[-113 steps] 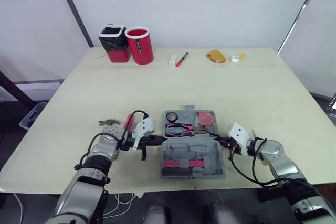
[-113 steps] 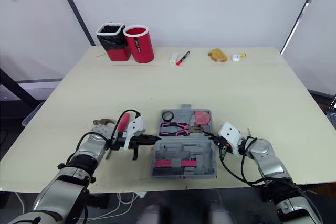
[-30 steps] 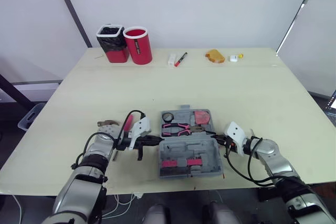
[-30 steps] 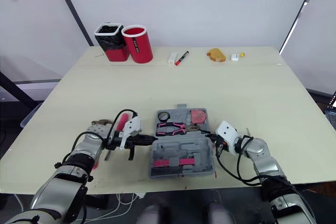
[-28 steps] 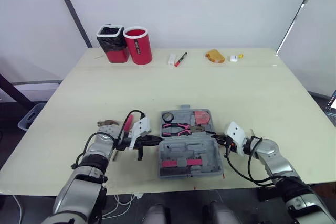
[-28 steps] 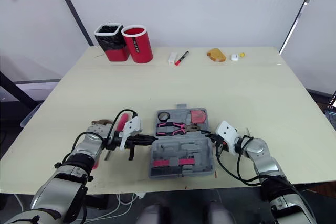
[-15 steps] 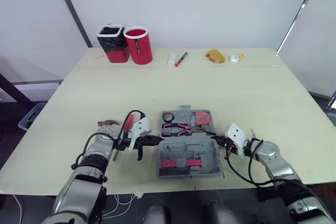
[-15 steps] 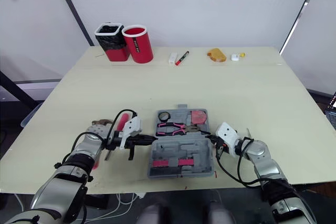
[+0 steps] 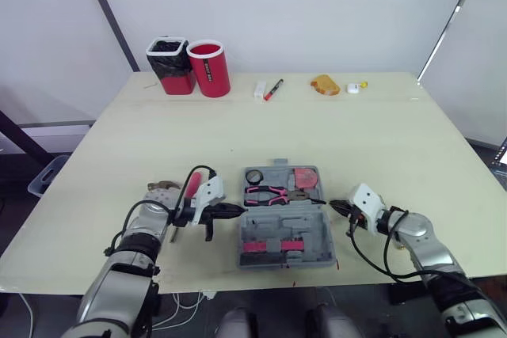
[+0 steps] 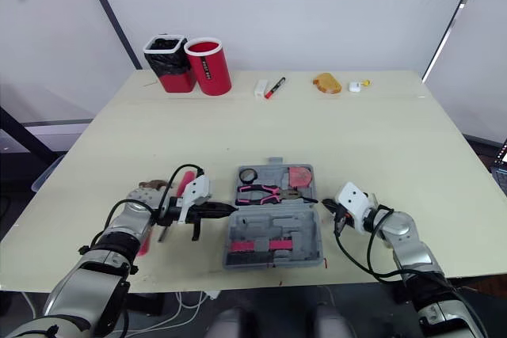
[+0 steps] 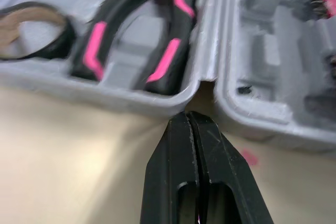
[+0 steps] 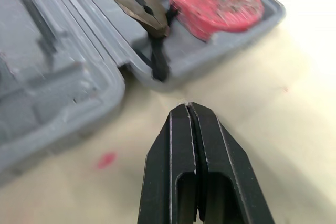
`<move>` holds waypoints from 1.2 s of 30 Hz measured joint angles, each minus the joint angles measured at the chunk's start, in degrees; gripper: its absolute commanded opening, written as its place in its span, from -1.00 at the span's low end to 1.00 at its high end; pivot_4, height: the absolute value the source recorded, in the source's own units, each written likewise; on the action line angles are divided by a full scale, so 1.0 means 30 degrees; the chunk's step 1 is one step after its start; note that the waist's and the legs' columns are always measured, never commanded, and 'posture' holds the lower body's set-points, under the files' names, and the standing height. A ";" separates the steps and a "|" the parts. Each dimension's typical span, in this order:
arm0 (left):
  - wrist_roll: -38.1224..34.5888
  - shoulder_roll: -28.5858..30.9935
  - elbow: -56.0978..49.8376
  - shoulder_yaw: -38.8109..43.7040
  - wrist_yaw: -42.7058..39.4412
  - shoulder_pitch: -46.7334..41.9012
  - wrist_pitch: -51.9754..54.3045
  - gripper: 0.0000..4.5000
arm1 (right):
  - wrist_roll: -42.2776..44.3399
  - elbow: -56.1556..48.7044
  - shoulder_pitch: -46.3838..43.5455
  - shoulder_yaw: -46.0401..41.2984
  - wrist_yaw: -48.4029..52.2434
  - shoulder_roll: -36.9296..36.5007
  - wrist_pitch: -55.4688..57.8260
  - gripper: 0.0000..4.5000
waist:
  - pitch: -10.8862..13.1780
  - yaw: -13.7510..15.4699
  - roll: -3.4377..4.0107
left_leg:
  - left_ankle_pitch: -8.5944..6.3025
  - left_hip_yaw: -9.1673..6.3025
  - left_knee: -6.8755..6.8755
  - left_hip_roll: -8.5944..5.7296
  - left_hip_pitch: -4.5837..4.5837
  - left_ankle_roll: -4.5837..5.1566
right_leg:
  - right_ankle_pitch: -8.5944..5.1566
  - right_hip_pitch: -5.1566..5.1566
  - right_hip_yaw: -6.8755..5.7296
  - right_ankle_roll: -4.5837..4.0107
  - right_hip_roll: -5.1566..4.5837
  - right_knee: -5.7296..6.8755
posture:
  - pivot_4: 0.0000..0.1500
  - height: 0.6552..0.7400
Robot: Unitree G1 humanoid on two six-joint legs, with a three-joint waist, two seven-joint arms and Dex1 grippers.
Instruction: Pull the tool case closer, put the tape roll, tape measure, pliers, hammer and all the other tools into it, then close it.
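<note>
Lying open on the table [image 9: 356, 140] near its front edge, head view: tool case [image 9: 317, 231], grey, both halves flat; the far half holds the tape roll [image 9: 253, 176], the pliers [image 9: 269, 192] and the red tape measure [image 9: 309, 178]. The hammer [image 9: 162, 186] lies on the table left of the case, beside the left arm. The left gripper [image 9: 234, 210] points at the case's left side, its tip just beside the hinge. The right gripper [image 9: 334, 205] points at the right side, a little apart from the case. At the far edge stand a red cup [image 9: 210, 67] and a bin [image 9: 172, 63], with a marker [image 9: 274, 89] further along. Left wrist view: black fingers [image 11: 181, 150] pressed together, tip close to the notch between the two halves, contact uncertain; pliers and tape roll sit in their moulded slots. Right wrist view: fingers [image 12: 181, 150] pressed together, holding nothing, tip on bare table short of the case wall; pliers' nose and tape measure lie beyond.
</note>
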 measured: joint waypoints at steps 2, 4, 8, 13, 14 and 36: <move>-0.1071 0.0139 -0.1075 0.0764 -0.0489 0.0720 0.0220 -0.98 | 0.0954 -0.1002 0.0955 -0.0870 0.0027 -0.0026 0.0002 -1.00 | 0.0003 0.0014 0.0003 | 0.0000 -0.0003 -0.0014 0.0002 -0.0011 -0.0001 | -0.0002 -0.0007 -0.0003 0.0000 -0.0004 -0.0005 | 1.00 1.00; -0.1910 0.0248 -0.2084 0.1330 -0.0834 0.1259 0.0645 -0.98 | 0.1737 -0.1952 0.1576 -0.1500 0.0005 -0.0032 0.0047 -1.00 | 0.0004 0.0013 0.0005 | 0.0000 -0.0003 -0.0014 0.0003 -0.0014 -0.0001 | -0.0002 -0.0009 -0.0002 0.0000 -0.0004 -0.0004 | 1.00 1.00; -0.4007 0.0697 -0.4958 0.2780 -0.1110 0.2541 0.2217 -0.98 | 0.3186 -0.4349 0.2972 -0.3155 -0.0337 -0.0304 0.0188 -1.00 | 0.0004 0.0018 0.0006 | 0.0000 -0.0003 -0.0008 0.0004 -0.0004 -0.0001 | -0.0001 -0.0007 0.0000 0.0003 -0.0008 0.0007 | 1.00 1.00; -0.5836 0.1837 -0.7432 0.5104 0.0109 0.4756 0.4316 -0.98 | 0.5217 -0.6718 0.6110 -0.5582 -0.0730 -0.0583 0.0856 -1.00 | 0.0005 0.0026 0.0007 | -0.0001 -0.0001 -0.0015 0.0006 0.0007 -0.0001 | -0.0003 -0.0003 0.0001 0.0003 -0.0014 0.0002 | 1.00 1.00; -0.6134 0.2164 -0.8024 0.5697 0.0568 0.5471 0.4689 -0.98 | 0.5820 -0.7264 0.6997 -0.6286 -0.0739 -0.0723 0.1051 -1.00 | 0.0005 0.0022 0.0007 | -0.0001 0.0004 -0.0015 0.0006 0.0008 -0.0002 | -0.0005 -0.0002 0.0002 0.0004 -0.0019 -0.0001 | 1.00 1.00; -0.7282 0.3892 -0.7367 1.2811 0.3582 1.5561 0.4534 0.97 | 0.8708 -0.8960 1.8224 -1.2519 -0.0327 0.1399 -0.0921 1.00 | -0.0008 0.0051 0.0000 | -0.0038 0.0000 -0.0061 0.0084 0.0085 -0.0066 | -0.0096 -0.0042 -0.0020 -0.0003 -0.0277 -0.0030 | 1.00 1.00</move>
